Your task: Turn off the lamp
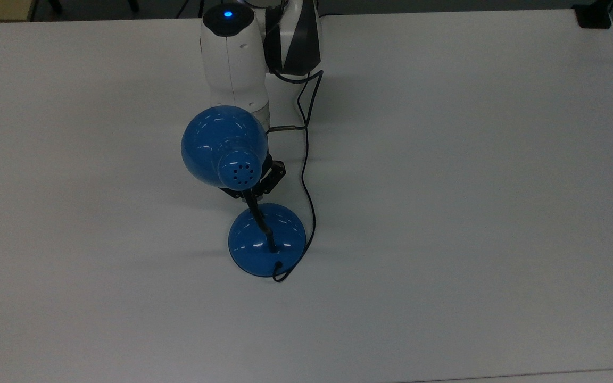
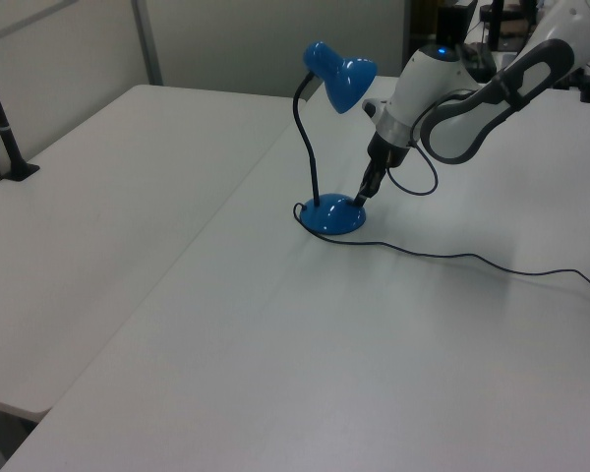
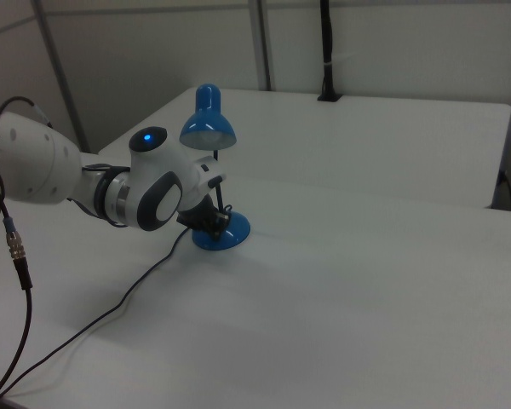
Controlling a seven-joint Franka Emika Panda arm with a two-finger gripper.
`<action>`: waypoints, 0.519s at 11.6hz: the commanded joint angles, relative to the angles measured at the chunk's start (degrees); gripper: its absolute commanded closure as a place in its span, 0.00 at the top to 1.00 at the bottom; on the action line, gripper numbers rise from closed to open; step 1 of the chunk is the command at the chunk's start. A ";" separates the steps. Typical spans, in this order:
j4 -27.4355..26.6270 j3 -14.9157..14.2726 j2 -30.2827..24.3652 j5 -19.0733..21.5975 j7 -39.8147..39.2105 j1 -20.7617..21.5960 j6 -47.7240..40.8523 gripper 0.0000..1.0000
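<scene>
- The white bench (image 1: 445, 213) is evenly lit, with no bright pool of light under the lamp's shade.
- In the left view, the lamp (image 2: 336, 147) stands near the middle of the bench, its round blue base (image 2: 336, 213) flat on the surface. The black gooseneck (image 2: 302, 138) rises from it and curves over to the right.
- The dome shade (image 1: 224, 144) hangs out over the bench. In the top view it sits above and left of the base, with its cap of vent holes facing the camera.
- The jaws (image 2: 361, 196) come down on the left view's right side of the base, with their tip touching or just short of its top. The fingers are shut, but I cannot tell whether they grip anything.
- The arm (image 2: 452, 93) reaches in from the left view's upper right, with a blue light glowing on its white housing.
- A thin black cord (image 2: 452, 258) leaves the base and trails across the bench toward the left view's right edge.
- In the right view, the arm comes from the left and the lamp (image 3: 215, 170) stands just to its right.
</scene>
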 commanded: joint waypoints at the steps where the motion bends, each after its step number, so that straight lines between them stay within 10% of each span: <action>1: 0.66 -0.51 2.15 -0.45 0.85 0.99 1.22 0.00; 6: -0.40 -0.51 -5.56 -0.63 -1.60 -0.50 -15.78 0.00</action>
